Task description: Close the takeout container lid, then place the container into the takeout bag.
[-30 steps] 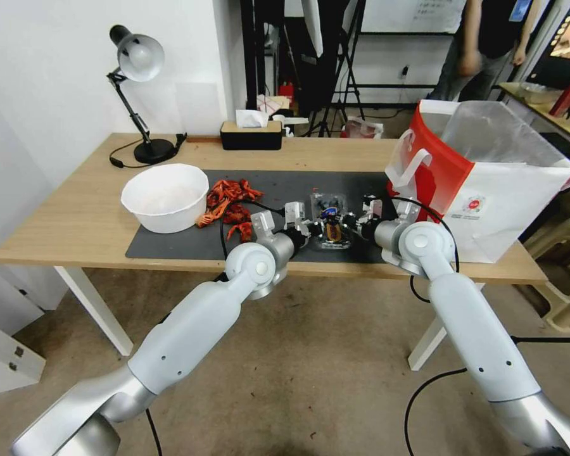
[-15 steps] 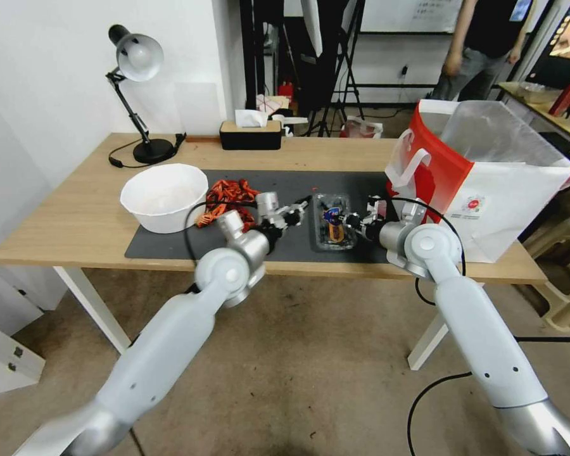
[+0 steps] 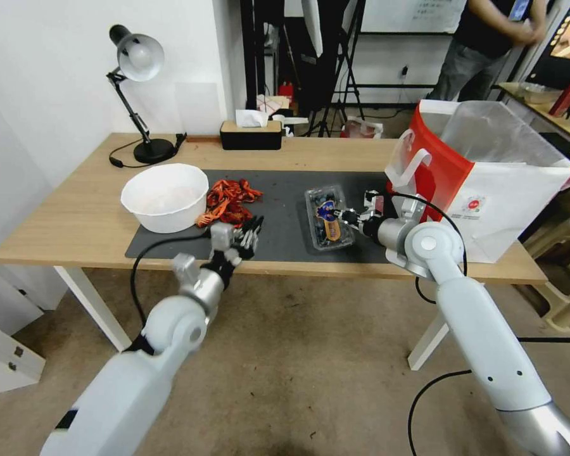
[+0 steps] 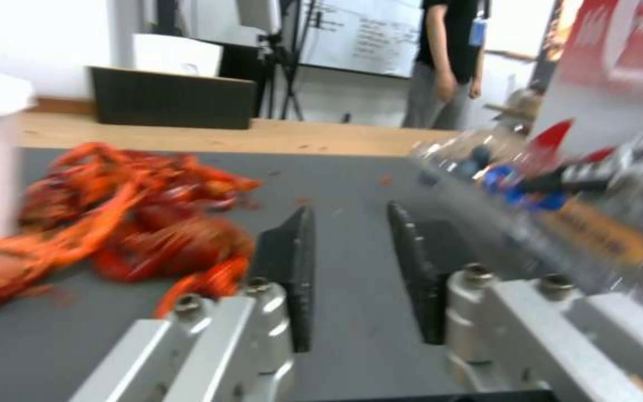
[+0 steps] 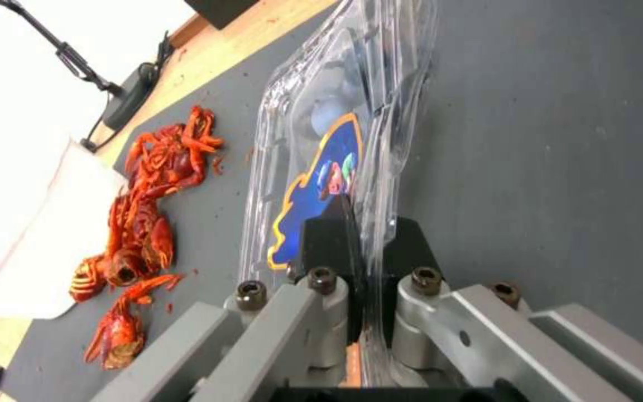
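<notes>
The takeout container [image 3: 325, 217] is a small clear clamshell with dark berries inside and a blue and orange label on its lid [image 5: 314, 184]. The lid lies closed against the base. My right gripper [image 3: 350, 217] is shut on the container's rim [image 5: 363, 245], and the box is tilted above the dark mat. Left of it, by the mat's front edge, my left gripper [image 3: 247, 237] is open and holds nothing; its fingers [image 4: 299, 268] stand apart over the mat. The takeout bag [image 3: 487, 190], white with a red side, stands open at the table's right end, close behind the right wrist.
A round white bowl [image 3: 164, 196] sits on the left of the dark mat [image 3: 285, 183], with a heap of red crayfish [image 3: 228, 202] beside it. A desk lamp [image 3: 139, 95] and a black tissue box [image 3: 251, 134] stand at the table's back.
The left arm has pulled back from the container toward the table's front edge, gripper open. The right gripper has closed on the container's rim and tipped it up, shifting it slightly backward.
</notes>
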Controlling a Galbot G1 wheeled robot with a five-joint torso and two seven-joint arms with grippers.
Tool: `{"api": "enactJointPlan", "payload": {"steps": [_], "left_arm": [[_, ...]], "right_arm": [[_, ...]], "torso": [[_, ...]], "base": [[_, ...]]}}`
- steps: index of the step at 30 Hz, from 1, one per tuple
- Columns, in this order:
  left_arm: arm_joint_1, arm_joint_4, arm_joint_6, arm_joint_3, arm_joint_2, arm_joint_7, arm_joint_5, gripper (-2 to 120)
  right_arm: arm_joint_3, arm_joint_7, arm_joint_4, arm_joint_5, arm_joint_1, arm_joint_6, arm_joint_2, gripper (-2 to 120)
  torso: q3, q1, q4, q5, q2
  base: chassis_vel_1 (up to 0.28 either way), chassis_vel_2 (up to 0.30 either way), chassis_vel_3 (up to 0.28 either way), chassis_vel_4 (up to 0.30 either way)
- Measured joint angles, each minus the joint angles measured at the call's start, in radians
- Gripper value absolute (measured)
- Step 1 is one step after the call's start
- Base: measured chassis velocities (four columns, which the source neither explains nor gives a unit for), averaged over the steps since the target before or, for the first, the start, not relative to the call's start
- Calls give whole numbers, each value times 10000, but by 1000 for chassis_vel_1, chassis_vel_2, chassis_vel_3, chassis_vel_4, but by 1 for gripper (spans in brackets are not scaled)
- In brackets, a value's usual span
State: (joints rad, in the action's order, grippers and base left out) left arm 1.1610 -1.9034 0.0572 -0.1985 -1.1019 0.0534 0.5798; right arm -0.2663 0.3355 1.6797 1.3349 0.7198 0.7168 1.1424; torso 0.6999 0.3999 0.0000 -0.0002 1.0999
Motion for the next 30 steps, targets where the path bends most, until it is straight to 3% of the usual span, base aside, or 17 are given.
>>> {"api": "enactJointPlan", "payload": {"steps": [7,14,19,26,30], "left_arm": [[1686,-537,-391,-847,-494,911,-2717,60],[2998,-1011,-647,-1318,-787,1799,-3523,84],[3763,-1225,-746,-1446,-970,1796,-3535,99],[4077,-1124,-1100,-1451,-1299,1562,-3607,100],[4204,-999,-1336,-1476,-1495,1433,-3709,100]], "right_arm": [[3,0,147,74,43,-11,-41,0],[-69,-167,146,83,114,-35,-60,0],[-339,-240,286,138,368,-71,-261,0],[-587,-301,464,395,554,-163,-481,0],[-734,-832,847,465,628,-446,-624,0]], "torso": [[0,0,1,2,1],[0,0,0,4,0],[-1,0,0,3,1],[0,0,1,4,0],[0,0,0,2,1]], "base": [[0,0,0,0],[0,0,0,0],[0,0,0,0],[0,0,0,0],[0,0,0,0]]}}
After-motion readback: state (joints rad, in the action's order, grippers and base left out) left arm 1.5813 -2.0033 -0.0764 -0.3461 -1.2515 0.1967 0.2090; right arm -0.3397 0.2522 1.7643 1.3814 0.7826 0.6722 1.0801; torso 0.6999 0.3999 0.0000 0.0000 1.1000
